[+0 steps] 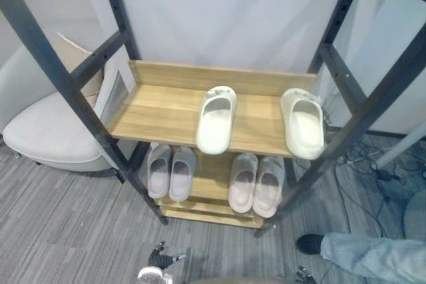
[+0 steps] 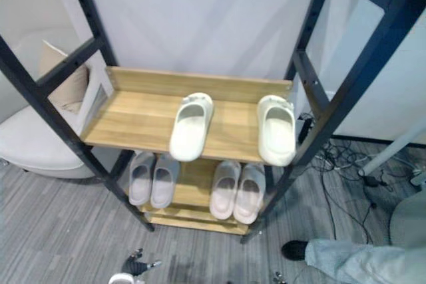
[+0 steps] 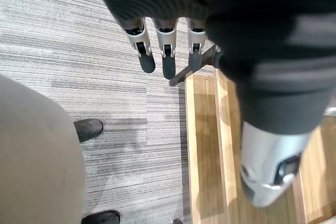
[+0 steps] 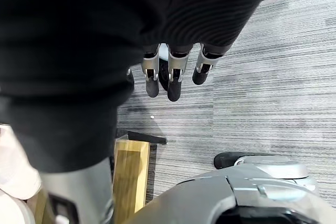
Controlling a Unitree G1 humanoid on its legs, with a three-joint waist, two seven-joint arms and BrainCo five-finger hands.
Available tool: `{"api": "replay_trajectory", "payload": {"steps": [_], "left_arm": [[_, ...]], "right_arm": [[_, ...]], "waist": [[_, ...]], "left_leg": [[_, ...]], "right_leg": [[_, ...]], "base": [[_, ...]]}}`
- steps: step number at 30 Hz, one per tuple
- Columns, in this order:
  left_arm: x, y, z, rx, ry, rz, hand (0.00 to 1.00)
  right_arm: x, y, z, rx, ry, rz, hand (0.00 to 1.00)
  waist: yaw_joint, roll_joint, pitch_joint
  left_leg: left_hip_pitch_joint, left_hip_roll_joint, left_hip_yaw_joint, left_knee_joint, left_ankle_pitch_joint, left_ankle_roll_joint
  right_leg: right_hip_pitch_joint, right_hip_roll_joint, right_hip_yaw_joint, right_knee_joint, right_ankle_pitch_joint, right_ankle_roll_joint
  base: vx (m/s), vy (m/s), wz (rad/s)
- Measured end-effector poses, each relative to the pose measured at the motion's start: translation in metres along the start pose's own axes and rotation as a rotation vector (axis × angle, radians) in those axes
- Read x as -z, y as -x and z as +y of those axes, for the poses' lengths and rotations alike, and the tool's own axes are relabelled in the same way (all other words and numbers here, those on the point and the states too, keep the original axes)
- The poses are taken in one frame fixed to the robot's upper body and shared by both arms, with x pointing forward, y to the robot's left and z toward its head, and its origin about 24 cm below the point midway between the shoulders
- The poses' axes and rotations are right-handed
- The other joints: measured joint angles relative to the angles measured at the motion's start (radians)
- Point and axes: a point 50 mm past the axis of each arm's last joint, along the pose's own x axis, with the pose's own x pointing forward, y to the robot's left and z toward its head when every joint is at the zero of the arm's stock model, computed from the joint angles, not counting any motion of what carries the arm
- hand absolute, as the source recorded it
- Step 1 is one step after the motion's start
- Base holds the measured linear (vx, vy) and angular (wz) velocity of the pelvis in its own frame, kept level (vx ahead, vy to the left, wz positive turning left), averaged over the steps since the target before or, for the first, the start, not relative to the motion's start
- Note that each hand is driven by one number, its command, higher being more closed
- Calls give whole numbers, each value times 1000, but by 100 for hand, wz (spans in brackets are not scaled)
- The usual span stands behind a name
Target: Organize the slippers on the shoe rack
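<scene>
Cream foam slippers sit on the shoe rack's [image 1: 74, 98] upper shelf [image 1: 153, 114], a wooden board in a black metal frame. The first cream slipper [image 1: 216, 119] lies ahead of the left hand [image 3: 167, 48] and a little to its right, near the middle of the board. The second cream slipper [image 1: 303, 123] lies ahead of the right hand [image 4: 176, 74] at the board's right end, well apart from the first. Both have their heel ends toward the robot and hang slightly over the front edge. The part of that shelf ahead and left of the left hand is bare wood. On the lower shelf [image 1: 206, 191] stand two pale grey pairs: the left grey pair [image 1: 171, 171] just ahead of the left hand, the right grey pair [image 1: 256, 183] between the two hands' lines, each pair with its slippers side by side and touching. Both hands hang low in front of the rack over the grey striped floor [image 1: 66, 217], fingers straight and spread, holding nothing. Beyond the left hand's outer side stands a pale armchair [image 1: 46, 131] with a cushion [image 1: 76, 54]. Past the right hand lie cables [image 1: 363, 157] and a person's leg [image 1: 373, 254] in jeans with a black shoe [image 1: 308, 243].
</scene>
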Motion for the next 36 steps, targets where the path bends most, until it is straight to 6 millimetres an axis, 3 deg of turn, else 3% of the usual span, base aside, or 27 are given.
{"api": "replay_trajectory", "payload": {"steps": [11, 16, 21, 23, 25, 30, 36], "left_arm": [[-10, -1, -10, 54, -121, -52, 0], [-32, 6, -44, 190, -277, -184, 0], [-91, 37, -94, 401, -363, -508, 0], [-116, 55, -108, 467, -353, -641, 0], [-156, 88, -122, 562, -295, -847, 0], [-223, 138, -108, 596, -135, -1177, 0], [-246, 140, -75, 456, -48, -1249, 0]], "right_arm": [[1, -1, 0, 9, 3, 9, 0], [0, -1, -3, 19, 8, 7, 0], [-2, -2, -5, 22, 14, 0, 0], [-5, -3, -7, 22, 26, -7, 0], [-7, -3, -10, 21, 44, -15, 0], [-7, -4, -15, 31, 62, -18, 0], [-8, -4, -18, 36, 88, -17, 0]], "waist": [[0, 4, 3], [-4, 11, 7], [-7, 22, 10], [-11, 31, 9], [-13, 48, 7], [-22, 70, -8], [-36, 82, -16]], "left_leg": [[-3, 4, -6, 4, -5, -7], [-4, 4, -14, 6, -9, -10], [-18, 3, -27, 7, -9, -11], [-18, 2, -27, 7, -9, -11], [-20, 1, -28, 7, -9, -10], [-20, 1, -31, 6, -9, -10], [-22, 1, -40, 6, -9, -10]], "right_leg": [[15, 12, -1, -31, 8, -11], [20, 12, -4, -38, 8, -11], [19, 13, -13, -46, 9, -12], [18, 13, -12, -47, 8, -12], [17, 12, -13, -48, 8, -12], [19, 12, -17, -49, 8, -12], [21, 12, -32, -49, 9, -12]], "base": [[0, -4, 1], [0, -12, 5], [4, -13, 7], [0, 0, 0], [0, 0, 0], [-7, -3, 1], [-28, -11, 4]]}}
